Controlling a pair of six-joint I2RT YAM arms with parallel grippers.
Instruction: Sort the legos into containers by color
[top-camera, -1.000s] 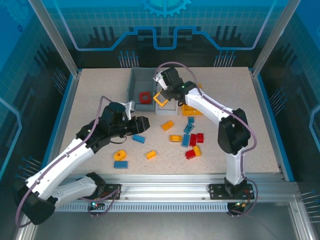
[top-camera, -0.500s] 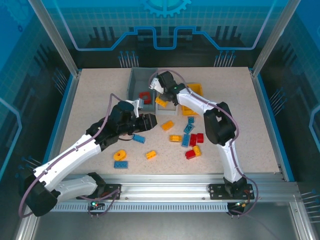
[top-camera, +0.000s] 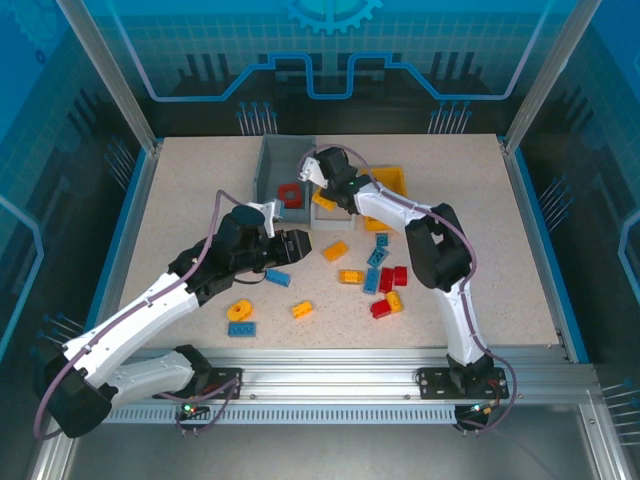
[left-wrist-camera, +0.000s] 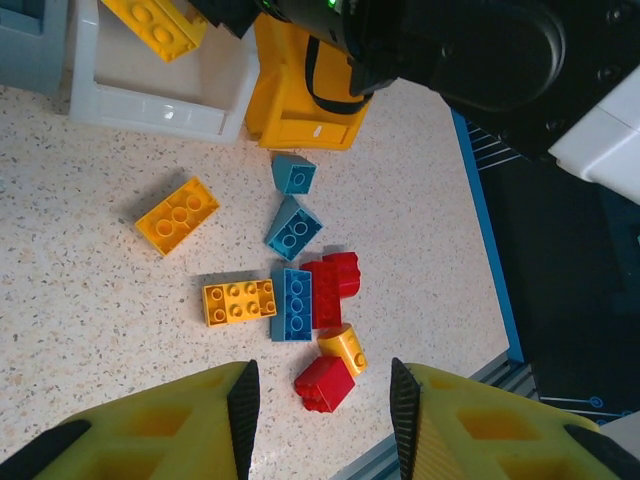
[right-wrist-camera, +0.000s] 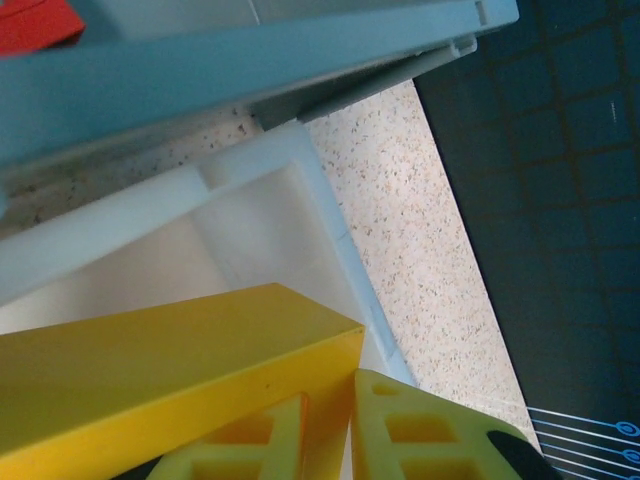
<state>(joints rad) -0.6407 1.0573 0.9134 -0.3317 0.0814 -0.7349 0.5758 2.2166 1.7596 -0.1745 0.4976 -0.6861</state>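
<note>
1. Yellow lego is hanging clamped in your right pincer, over the white container at twelve o'clock, ready for dropping.
2. Your left pincer is hovering half-open, empty, above loose legos.

Grey bin, white bin and yellow bin stand on the speckled counter beyond the left end effector; loose legos lie scattered mostly to its right.

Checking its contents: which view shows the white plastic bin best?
Left wrist: white plastic bin shows near wall and floor. Top external: mostly under the right arm. Right wrist: one corner behind yellow plastic brick.
</note>
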